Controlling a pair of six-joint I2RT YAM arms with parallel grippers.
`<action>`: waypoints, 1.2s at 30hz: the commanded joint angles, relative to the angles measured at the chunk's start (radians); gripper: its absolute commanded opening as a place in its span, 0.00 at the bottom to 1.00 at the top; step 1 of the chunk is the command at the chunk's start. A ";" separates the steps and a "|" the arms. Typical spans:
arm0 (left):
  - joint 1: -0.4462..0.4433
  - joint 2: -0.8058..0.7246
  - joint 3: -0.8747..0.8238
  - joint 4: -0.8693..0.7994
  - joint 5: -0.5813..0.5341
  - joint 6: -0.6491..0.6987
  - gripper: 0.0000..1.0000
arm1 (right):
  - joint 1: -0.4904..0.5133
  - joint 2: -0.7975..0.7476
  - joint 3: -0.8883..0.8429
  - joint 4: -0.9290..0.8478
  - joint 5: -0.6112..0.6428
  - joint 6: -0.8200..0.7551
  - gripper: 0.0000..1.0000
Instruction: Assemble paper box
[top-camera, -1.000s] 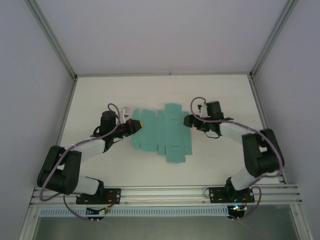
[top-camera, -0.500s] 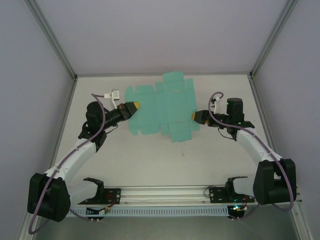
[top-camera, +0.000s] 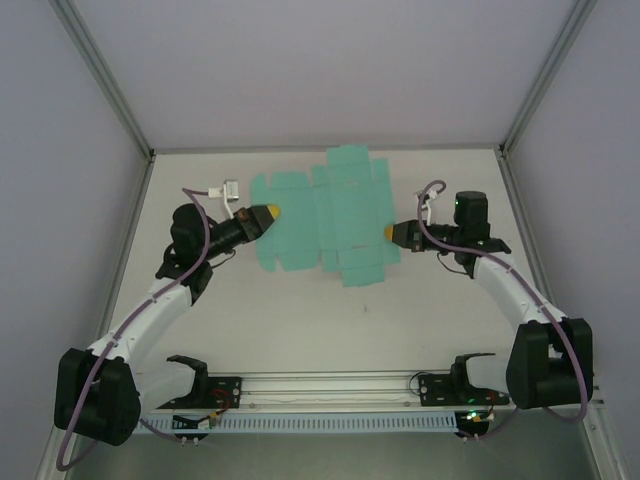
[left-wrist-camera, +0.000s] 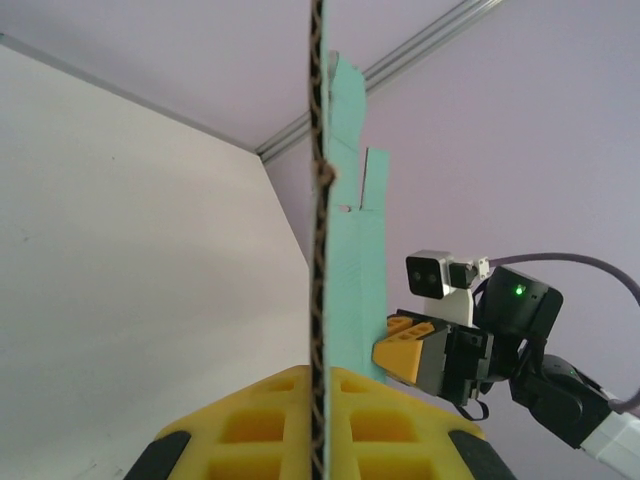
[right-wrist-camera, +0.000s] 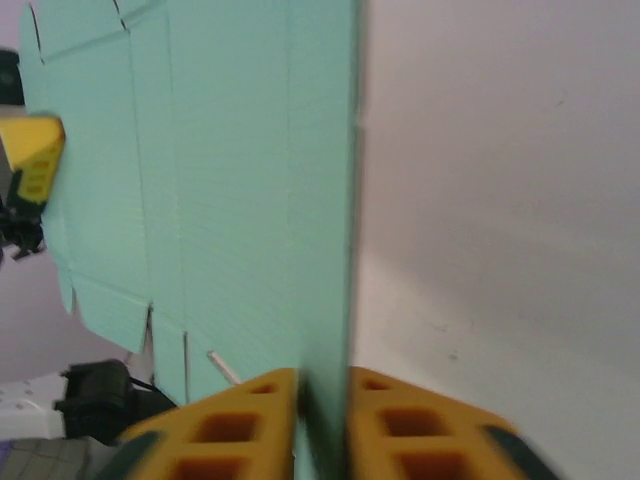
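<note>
The paper box is a flat teal-green die-cut sheet with flaps, held up in the air above the table between both arms. My left gripper is shut on its left edge; in the left wrist view the sheet runs edge-on between the yellow fingers. My right gripper is shut on its right edge; in the right wrist view the sheet spreads to the left from between the orange fingers. The right gripper also appears behind the sheet in the left wrist view.
The white table lies below the sheet, bounded by grey walls and an aluminium frame rail at the back. The arm bases sit on a rail at the near edge.
Over the last second both arms lifted the sheet off the table and carried it toward the back. In the last half second the right gripper hardly moved; the sheet barely moved.
</note>
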 joint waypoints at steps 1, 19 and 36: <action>0.007 -0.038 -0.011 -0.034 0.001 0.016 0.00 | -0.001 0.024 0.050 -0.059 -0.030 -0.061 0.00; 0.007 -0.101 0.110 -0.760 -0.515 0.275 1.00 | 0.296 0.337 0.304 -0.354 0.689 -0.561 0.01; -0.056 0.277 0.353 -0.522 -0.217 0.211 1.00 | 0.596 0.409 0.162 0.186 1.190 -1.052 0.00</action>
